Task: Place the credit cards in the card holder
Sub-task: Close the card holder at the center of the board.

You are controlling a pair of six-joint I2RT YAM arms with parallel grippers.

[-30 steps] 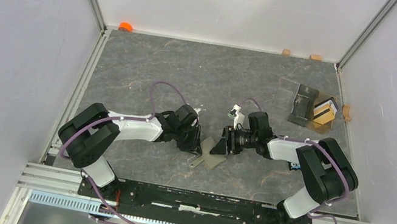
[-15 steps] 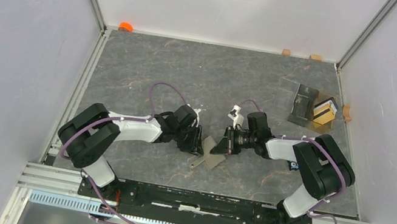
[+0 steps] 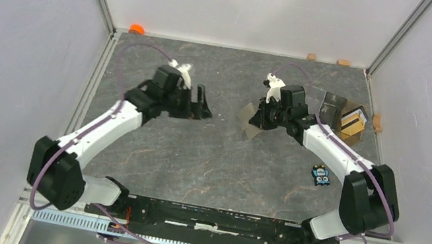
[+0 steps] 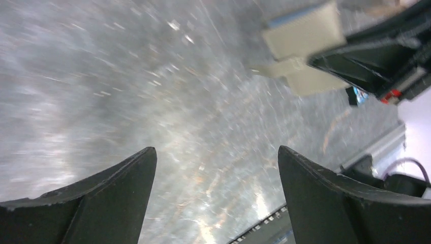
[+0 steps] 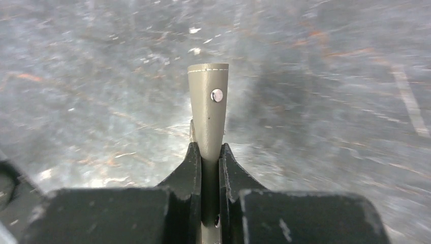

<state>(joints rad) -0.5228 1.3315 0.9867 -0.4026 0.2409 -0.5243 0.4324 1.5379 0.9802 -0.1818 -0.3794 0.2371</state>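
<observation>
Card holder [image 5: 208,109] sits pinched on edge between the 2 fingers of our right gripper [image 5: 207,152], its snap tab pointing away from the wrist, and it looks lifted off the grey table [image 3: 206,160]. A second ago it lay low near the arm bases with both grippers crowded on it. Now the left gripper [image 3: 204,104] has let go and swung up and out to the left, jaws wide apart and holding nothing, while the right one has carried the holder toward the far right. We judge the handover done and the holder already holding a card. Nearest us, the table in front of the bases is bare apart from a small blue item [image 3: 322,175] beside the right forearm. Farther out, the 2 grippers stand well apart, leaving open floor between them. Beyond the right gripper, near the far right corner, the other credit cards [image 3: 354,124] stand in a clear box [image 3: 330,112] close to the side wall, so room there is tight.
</observation>
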